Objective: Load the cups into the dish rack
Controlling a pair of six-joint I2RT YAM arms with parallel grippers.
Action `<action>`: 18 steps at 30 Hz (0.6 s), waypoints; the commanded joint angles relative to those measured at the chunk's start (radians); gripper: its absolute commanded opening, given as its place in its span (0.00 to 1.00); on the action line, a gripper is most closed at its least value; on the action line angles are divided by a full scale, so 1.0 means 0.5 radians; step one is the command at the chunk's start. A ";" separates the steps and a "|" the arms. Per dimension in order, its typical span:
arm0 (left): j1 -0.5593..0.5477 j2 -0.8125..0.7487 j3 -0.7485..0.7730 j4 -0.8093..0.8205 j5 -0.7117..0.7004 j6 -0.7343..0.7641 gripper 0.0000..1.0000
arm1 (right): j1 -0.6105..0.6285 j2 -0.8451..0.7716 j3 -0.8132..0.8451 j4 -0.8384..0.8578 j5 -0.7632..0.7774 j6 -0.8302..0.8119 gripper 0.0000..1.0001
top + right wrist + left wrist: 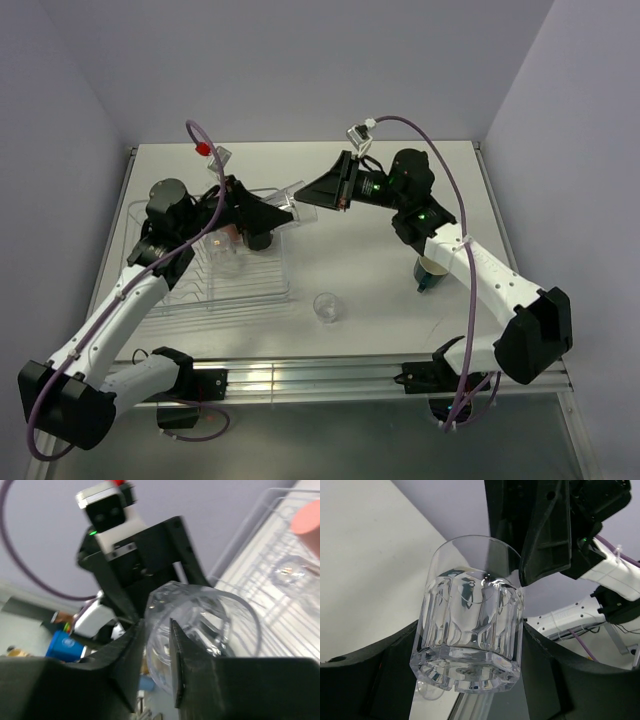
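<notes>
A clear tumbler (300, 205) hangs in the air over the right end of the dish rack (255, 285), held by my left gripper only. My left gripper (285, 212) is shut on its body, one finger on each side (470, 650). My right gripper (318, 192) is letting go of its rim, one finger inside and one outside the wall (157, 645). The tumbler fills the left wrist view (470, 610) and the right wrist view (200, 625). A salmon-orange cup (224, 240) and another clear tumbler (290, 575) are in the rack. A third clear tumbler (326, 307) stands on the table. A dark green mug (432, 272) stands under my right forearm.
The white table (360, 260) has a raised edge at the front and walls close behind and on both sides. The rack takes up the left half of the table. My two arms meet over the table's middle.
</notes>
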 commanded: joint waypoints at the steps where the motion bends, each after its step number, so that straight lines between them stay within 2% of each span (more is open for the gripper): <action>1: -0.009 -0.098 0.210 -0.285 -0.150 0.165 0.00 | -0.011 -0.136 0.107 -0.294 0.308 -0.332 0.41; 3: -0.009 -0.113 0.290 -0.505 -0.242 0.238 0.00 | -0.011 -0.203 0.141 -0.541 0.456 -0.437 0.46; 5: -0.009 -0.126 0.333 -0.623 -0.315 0.269 0.00 | -0.011 -0.252 0.160 -0.641 0.655 -0.554 0.51; 8: -0.009 -0.132 0.391 -0.847 -0.444 0.315 0.00 | -0.008 -0.356 0.160 -0.843 0.885 -0.670 0.52; 11: -0.009 -0.108 0.498 -1.163 -0.662 0.401 0.00 | -0.011 -0.409 0.138 -1.015 1.130 -0.781 0.53; 12: -0.009 -0.089 0.529 -1.267 -0.820 0.432 0.00 | -0.011 -0.415 0.132 -1.082 1.189 -0.827 0.53; 13: -0.009 -0.062 0.569 -1.487 -0.898 0.459 0.00 | -0.014 -0.418 0.120 -1.113 1.241 -0.851 0.54; 18: -0.021 0.061 0.695 -1.912 -1.257 0.607 0.00 | -0.014 -0.381 0.114 -1.245 1.410 -0.959 0.54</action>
